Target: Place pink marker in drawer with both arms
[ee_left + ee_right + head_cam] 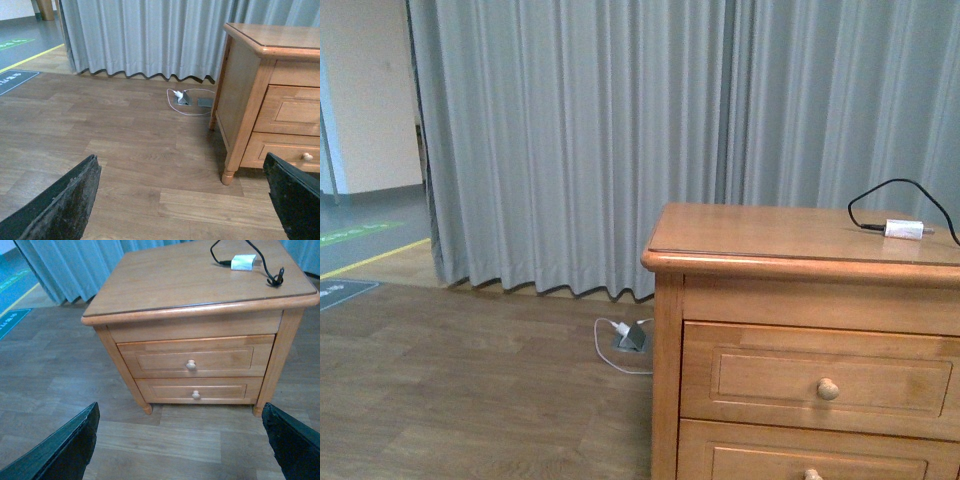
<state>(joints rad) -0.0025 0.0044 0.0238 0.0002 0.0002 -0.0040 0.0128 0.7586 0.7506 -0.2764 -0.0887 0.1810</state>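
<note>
The honey-coloured wooden cabinet (pixel 800 240) stands at the right of the front view. Its upper drawer (pixel 820 378) is shut, with one round knob (pixel 828 389); it also shows in the right wrist view (pixel 195 358). The pink marker is not in view in any frame. My left gripper (pixel 185 200) is open and empty over bare floor, left of the cabinet. My right gripper (pixel 182 440) is open and empty over the floor in front of the cabinet. Neither arm shows in the front view.
A white adapter (pixel 904 229) with a black cable (pixel 890 190) lies on the cabinet top, also in the right wrist view (pixel 243 262). The lower drawer (pixel 197 391) is shut. A floor socket with a white plug and cable (pixel 628 338) lies by grey curtains (pixel 580 140).
</note>
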